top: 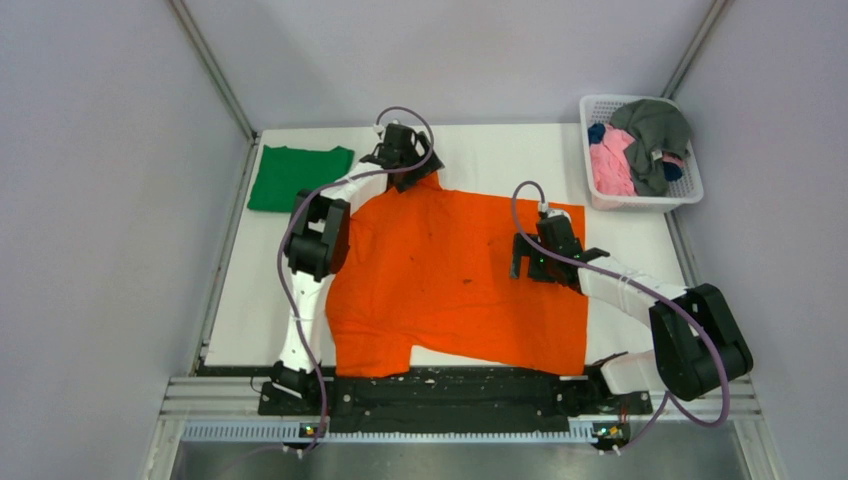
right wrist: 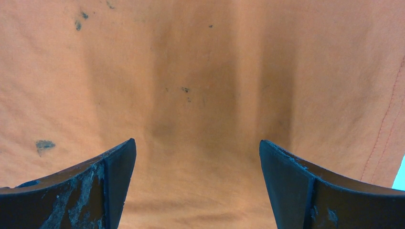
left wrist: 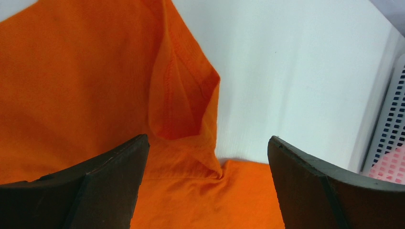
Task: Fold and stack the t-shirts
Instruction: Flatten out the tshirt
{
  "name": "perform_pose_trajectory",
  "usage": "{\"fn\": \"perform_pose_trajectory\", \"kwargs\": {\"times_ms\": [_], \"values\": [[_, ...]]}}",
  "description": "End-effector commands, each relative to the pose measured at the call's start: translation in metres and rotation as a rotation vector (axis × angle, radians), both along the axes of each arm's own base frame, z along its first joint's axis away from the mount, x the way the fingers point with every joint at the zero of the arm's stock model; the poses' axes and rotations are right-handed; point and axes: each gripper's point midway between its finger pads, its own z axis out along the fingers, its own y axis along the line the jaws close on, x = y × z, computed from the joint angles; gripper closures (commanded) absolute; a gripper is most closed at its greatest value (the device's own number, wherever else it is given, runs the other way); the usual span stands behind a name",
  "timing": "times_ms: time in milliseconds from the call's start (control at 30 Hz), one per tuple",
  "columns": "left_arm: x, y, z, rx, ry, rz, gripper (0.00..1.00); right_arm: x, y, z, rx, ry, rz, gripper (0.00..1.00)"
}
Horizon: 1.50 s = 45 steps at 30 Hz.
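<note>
A bright orange t-shirt with small dark specks lies spread flat on the white table. My left gripper is open over its far left sleeve; the left wrist view shows the sleeve opening just ahead of the spread jaws, which hold nothing. My right gripper is open and low over the shirt's right half, with flat orange cloth between its jaws. A folded green t-shirt lies at the table's far left corner.
A white plastic basket at the far right holds pink, grey and dark blue shirts; its wall shows in the left wrist view. Bare white table lies beyond the orange shirt. Grey walls enclose the table.
</note>
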Motion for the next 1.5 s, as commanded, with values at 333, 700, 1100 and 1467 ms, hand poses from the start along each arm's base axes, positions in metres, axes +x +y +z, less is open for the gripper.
{"fn": "perform_pose_trajectory", "kwargs": {"times_ms": [333,700,1100,1467], "values": [[0.082,-0.064,0.092,-0.288,-0.343,-0.072,0.01,0.008,-0.002,0.005,-0.028,-0.029,-0.010,0.01],[0.001,0.026,0.168,0.119,-0.332,0.010,0.01,0.021,-0.020,0.041,-0.078,-0.116,-0.125,0.01],[-0.150,0.099,0.040,0.308,0.037,0.015,0.01,0.058,-0.044,0.051,-0.063,-0.153,-0.246,0.01],[-0.109,0.097,-0.025,0.370,0.264,0.019,0.01,0.120,-0.038,0.007,-0.061,-0.048,-0.235,0.01]]}}
